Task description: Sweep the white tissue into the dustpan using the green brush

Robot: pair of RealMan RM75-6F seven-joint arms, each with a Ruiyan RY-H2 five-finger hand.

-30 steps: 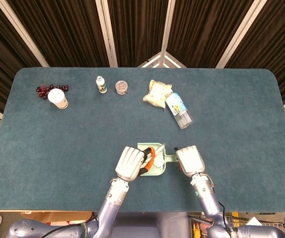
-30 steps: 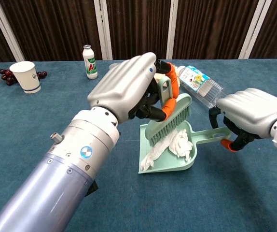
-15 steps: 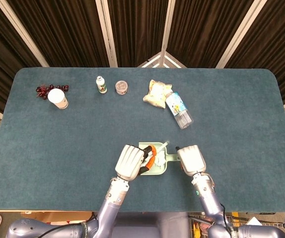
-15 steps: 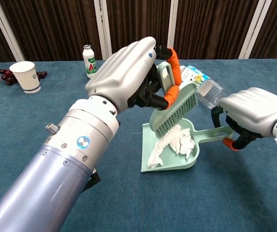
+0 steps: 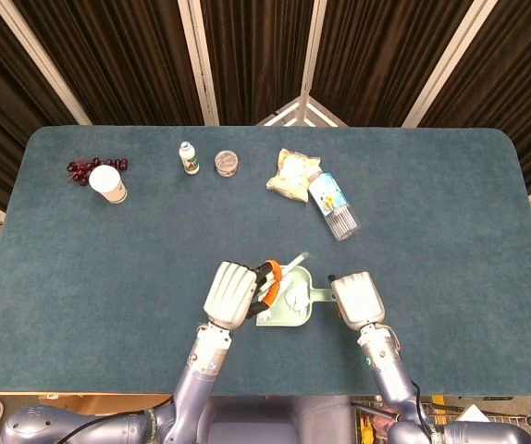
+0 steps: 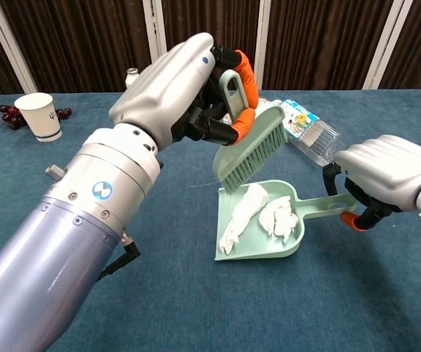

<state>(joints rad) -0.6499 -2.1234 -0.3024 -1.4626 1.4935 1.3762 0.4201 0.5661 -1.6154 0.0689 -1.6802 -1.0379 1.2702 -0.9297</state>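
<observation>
Lifting clear of the dustpan [image 6: 258, 246], the brush [image 6: 246, 150] is now hanging above its far edge instead of resting among the tissue [image 6: 262, 216], and the left hand [image 6: 174, 92] is gripping the brush handle. Both tissue pieces are lying inside the dustpan on the counter [image 6: 64, 191]. At the other side, the right hand [image 6: 386, 172] is curling around the dustpan's handle, holding it.

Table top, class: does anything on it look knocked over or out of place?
Yes: the clear plastic bottle lies on its side beside a snack packet, while the small white bottle and paper cup stand upright.
</observation>
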